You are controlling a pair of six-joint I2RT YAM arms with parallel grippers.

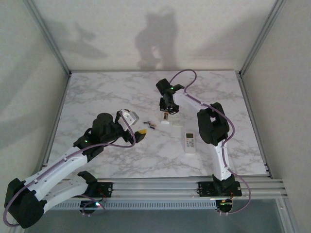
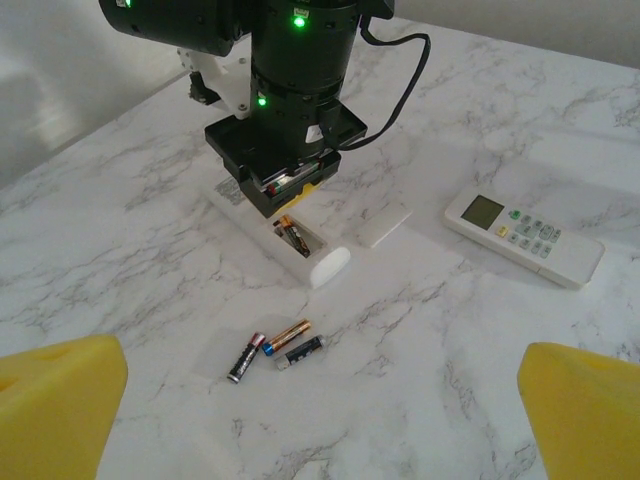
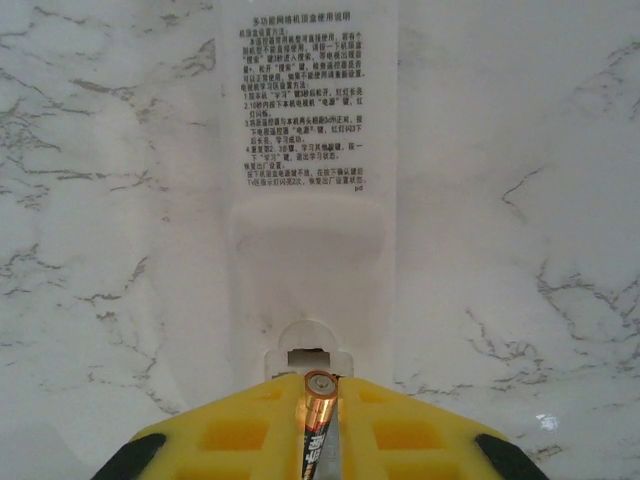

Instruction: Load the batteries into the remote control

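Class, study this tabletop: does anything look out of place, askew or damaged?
The face-down remote has its battery bay open, and a flat white piece, likely its cover, lies loose beside it. Three batteries lie scattered at different angles on the marble nearby. Nothing looks damaged or spilled.

White arms (image 1: 58,167) with black joints (image 1: 214,128), trailing purple cables (image 1: 184,72), small green lights (image 2: 298,20), chunky yellow fingers (image 2: 60,410).

Two remotes: an open remote (image 2: 325,265) at centre, a keypad-up remote (image 2: 523,238) at right. One detached cover (image 2: 385,225). Three loose batteries (image 2: 287,336) at lower centre. In the right wrist view, one battery (image 3: 318,430) at bottom centre.
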